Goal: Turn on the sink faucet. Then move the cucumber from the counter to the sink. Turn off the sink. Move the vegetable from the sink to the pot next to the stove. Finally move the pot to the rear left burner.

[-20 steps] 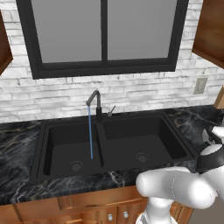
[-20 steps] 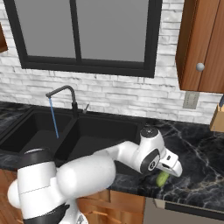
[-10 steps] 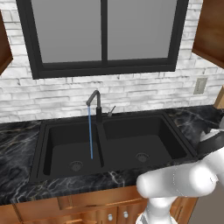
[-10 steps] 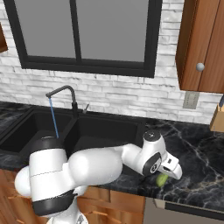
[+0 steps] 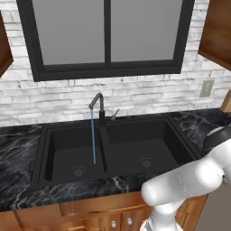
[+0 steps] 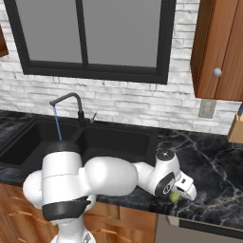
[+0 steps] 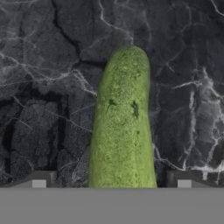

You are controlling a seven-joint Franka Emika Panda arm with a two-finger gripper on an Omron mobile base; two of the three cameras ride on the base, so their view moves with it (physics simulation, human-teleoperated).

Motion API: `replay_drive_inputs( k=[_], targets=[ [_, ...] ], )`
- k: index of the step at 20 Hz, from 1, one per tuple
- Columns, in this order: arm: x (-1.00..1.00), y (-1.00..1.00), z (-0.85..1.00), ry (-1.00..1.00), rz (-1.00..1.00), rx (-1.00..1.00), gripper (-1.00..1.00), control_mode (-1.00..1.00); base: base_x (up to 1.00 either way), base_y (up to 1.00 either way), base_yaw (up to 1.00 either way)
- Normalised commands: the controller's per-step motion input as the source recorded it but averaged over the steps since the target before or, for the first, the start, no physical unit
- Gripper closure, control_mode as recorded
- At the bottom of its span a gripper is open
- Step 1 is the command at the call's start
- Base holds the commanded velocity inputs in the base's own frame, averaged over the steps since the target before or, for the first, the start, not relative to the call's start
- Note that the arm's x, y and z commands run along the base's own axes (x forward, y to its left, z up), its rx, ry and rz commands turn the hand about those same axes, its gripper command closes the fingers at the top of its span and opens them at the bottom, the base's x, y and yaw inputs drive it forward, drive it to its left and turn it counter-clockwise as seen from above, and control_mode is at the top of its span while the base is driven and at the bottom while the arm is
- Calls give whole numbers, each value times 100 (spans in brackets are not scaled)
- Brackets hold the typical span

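Open claw low over the cucumber on the tabletop

The claw (image 7: 111, 186) stands wide open, one dark fingertip on each side of the yellowish-green cucumber (image 7: 122, 122), which lies flat on the black marble tabletop (image 7: 39, 65) to the right of the sink (image 6: 118, 140). In the right base view the white arm reaches down beside the sink and the cucumber (image 6: 175, 196) peeks out under the hand. The black faucet (image 5: 98, 108) runs a thin blue stream into the left basin
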Motion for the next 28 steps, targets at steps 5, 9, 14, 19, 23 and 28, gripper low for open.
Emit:
replay_drive_inputs(
  k=[5,9,14,19,23,28],
  targets=[
    [2,0,-34,0,0,0,100,-100,0,0,0],
    [0,0,-6,1,0,-1,100,-100,0,0,0],
    [-22,17,15,-8,4,0,100,-100,0,0,0],
    [-36,61,41,-4,8,0,100,-100,0,0,0],
    [-29,97,44,0,10,0,100,-100,0,0,0],
    [-8,100,43,0,12,0,100,-100,0,0,0]
  ],
)
